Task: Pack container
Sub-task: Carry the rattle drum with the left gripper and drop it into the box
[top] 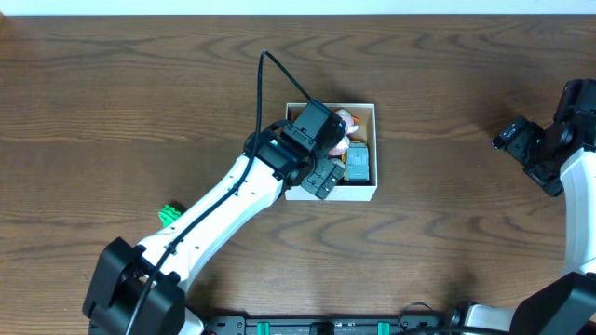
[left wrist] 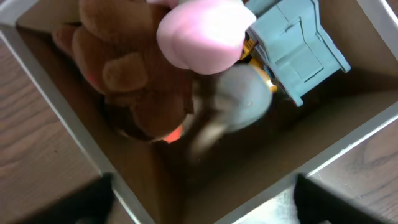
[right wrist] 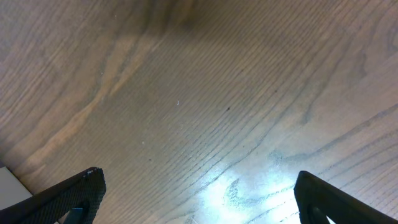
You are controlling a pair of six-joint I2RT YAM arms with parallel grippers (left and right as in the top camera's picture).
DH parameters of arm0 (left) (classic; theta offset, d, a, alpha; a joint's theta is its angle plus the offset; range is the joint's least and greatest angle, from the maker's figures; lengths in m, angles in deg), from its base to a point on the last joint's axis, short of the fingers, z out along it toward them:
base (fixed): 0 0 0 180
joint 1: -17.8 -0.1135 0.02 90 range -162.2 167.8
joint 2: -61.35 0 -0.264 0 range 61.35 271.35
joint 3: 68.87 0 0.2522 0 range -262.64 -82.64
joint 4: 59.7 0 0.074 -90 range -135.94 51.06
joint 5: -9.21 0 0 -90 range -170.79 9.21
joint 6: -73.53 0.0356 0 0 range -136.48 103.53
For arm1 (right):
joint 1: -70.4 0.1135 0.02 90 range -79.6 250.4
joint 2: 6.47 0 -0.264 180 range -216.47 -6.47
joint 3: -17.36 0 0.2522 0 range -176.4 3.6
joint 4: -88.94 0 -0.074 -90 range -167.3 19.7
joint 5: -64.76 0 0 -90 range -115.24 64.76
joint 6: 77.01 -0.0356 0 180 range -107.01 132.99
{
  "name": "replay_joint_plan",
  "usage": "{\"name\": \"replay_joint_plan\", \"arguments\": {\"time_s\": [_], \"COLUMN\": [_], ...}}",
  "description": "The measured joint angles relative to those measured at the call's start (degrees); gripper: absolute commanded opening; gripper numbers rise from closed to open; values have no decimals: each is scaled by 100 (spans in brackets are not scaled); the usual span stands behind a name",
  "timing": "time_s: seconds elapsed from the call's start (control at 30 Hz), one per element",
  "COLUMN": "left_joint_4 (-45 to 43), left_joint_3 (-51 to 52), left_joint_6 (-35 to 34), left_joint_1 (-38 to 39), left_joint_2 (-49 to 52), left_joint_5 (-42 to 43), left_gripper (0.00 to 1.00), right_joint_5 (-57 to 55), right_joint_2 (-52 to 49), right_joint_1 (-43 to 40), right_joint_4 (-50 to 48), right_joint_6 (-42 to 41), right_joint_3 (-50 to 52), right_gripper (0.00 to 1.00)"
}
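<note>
My left gripper point(left wrist: 202, 200), spread and empty, hovers over the container point(top: 358, 194) mid-desk point(right wrist: 186, 93), likely light, thin cardboard, best pinched by one wall; right gripper point(right wrist: 199, 196) gapes too.

The left arm point(top: 228, 197) has smooth white shells on its long links, joined by black housings. Its shoulder block point(top: 130, 296), at the lower left of the overhead frame, is black and boxy. A thin black cable point(top: 259, 93) loops above the black, angular wrist head point(top: 312, 130) and runs along the white link. The right arm point(top: 582, 181) has the same white shell and black joints point(top: 533, 141). The right fingers point(right wrist: 71, 196) are black with a fine cross-hatched texture. The left fingers point(left wrist: 81, 202) show only as dark, blurred shapes in the bottom corners.
</note>
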Motion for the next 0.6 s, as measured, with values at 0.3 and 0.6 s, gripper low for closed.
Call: {"name": "replay_joint_plan", "arguments": {"time_s": [0.3,0.6], "left_joint_4": [634,1429], "left_joint_3": [0,0], "left_joint_6": [-476,-1786], "left_joint_1": [-481,-3386], "left_joint_2": [-1408,-2391], "left_joint_5": [-1161,-1563], "left_gripper": [98,98], "right_joint_5": [0,0], "right_joint_2": [0,0], "right_joint_1": [0,0], "right_joint_4": [-11,-33], "right_joint_6": [63,109], "right_joint_3": [0,4], "right_gripper": [99,99]}}
